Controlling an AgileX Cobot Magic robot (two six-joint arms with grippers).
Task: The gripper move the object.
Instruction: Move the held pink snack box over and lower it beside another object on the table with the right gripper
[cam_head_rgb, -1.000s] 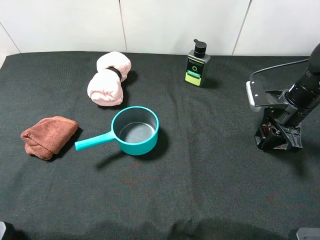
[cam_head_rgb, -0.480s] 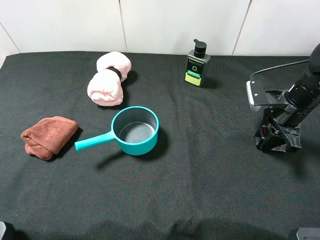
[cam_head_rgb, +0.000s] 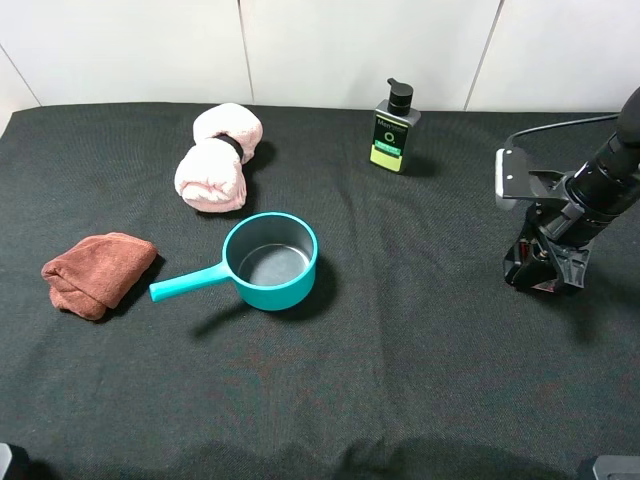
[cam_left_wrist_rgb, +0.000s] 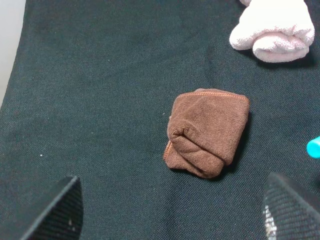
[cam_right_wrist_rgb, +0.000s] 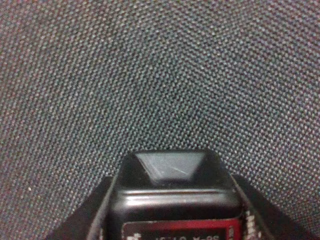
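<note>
Black box, glossy, red label: at 3 o'clock on the dark woven table, clamped in the right claw. The claw has edged toward 10 o'clock since half a second ago. Left claw is spread wide, well short of a folded brown cloth. Teal saucepan at centre, pump bottle at 1 o'clock, rolled pink towel at 11.

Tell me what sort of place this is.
Likely a lab test bench: black cloth-covered table against plain white panels, with unrelated props spread out, a teal pot and pump bottle.
</note>
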